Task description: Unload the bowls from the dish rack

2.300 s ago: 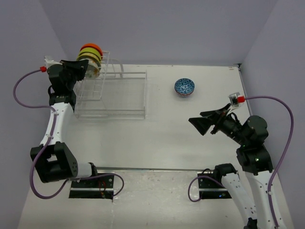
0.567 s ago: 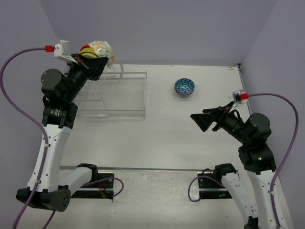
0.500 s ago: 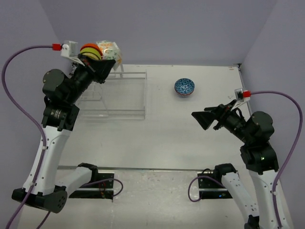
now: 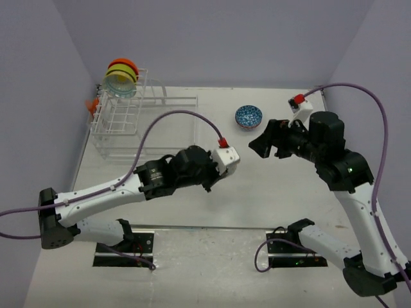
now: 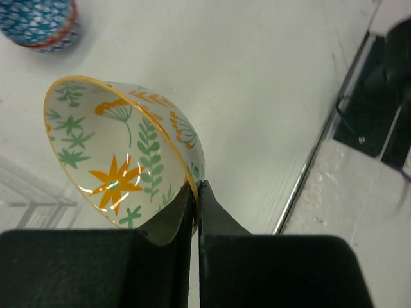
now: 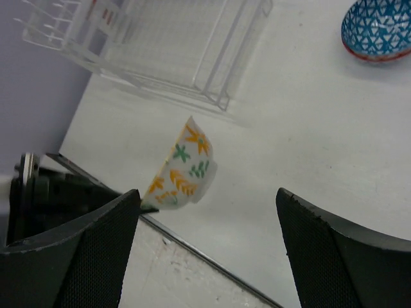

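The left gripper point(image 5: 196, 191) has carried the floral bowl point(image 5: 122, 151) from the dish rack point(image 4: 122, 115) out over the table point(image 4: 257, 192); the right gripper point(image 4: 266, 142) has swung inward, seemingly narrowing slightly.

- Left arm point(image 4: 109, 191) stretches low and rightward, its wrist just past the dish rack's point(image 4: 138, 138) near right corner.
- Left gripper point(image 5: 196, 192) is pinched on the rim of a floral bowl point(image 5: 122, 154).
- Right arm point(image 4: 350, 170) is raised, well right of the dish rack.
- Right gripper point(image 6: 207, 196) is spread wide.
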Tool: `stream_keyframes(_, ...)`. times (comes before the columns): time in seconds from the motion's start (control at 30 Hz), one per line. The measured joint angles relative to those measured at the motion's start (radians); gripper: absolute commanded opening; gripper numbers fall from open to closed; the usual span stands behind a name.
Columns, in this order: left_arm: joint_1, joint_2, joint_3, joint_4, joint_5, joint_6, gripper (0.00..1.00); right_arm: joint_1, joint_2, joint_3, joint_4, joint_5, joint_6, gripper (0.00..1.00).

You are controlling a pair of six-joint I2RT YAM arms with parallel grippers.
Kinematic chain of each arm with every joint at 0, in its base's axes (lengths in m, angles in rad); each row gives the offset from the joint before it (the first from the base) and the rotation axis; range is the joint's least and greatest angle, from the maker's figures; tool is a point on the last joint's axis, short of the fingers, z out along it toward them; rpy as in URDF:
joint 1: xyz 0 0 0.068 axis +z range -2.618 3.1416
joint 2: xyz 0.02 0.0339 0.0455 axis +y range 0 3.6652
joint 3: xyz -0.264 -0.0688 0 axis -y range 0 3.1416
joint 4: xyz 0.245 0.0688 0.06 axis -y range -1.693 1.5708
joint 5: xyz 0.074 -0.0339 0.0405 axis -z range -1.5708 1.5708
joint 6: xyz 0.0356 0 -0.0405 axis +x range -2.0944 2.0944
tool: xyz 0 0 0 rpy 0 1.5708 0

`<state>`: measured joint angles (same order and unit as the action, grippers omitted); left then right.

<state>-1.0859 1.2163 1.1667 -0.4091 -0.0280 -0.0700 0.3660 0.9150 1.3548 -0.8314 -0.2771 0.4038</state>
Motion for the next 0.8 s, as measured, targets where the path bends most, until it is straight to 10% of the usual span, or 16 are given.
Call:
stream_keyframes(0.47,-0.232,0.111,-0.082,0.033,-0.048,0.235,0.00,0.216,0.233,-0.090,-0.161,0.190,-0.087,0.73)
stream_keyframes(0.6,-0.233,0.121,-0.082,0.039,-0.053,0.259,0.00,0.270,0.291,-0.124,-0.190,0.192,-0.101,0.57)
stream_keyframes(0.73,-0.235,0.126,-0.082,0.046,-0.055,0.276,0.00,0.320,0.362,-0.142,-0.188,0.186,-0.110,0.04)
stream_keyframes(0.8,-0.243,0.128,-0.080,0.060,-0.045,0.277,0.00,0.322,0.378,-0.156,-0.159,0.190,-0.083,0.00)
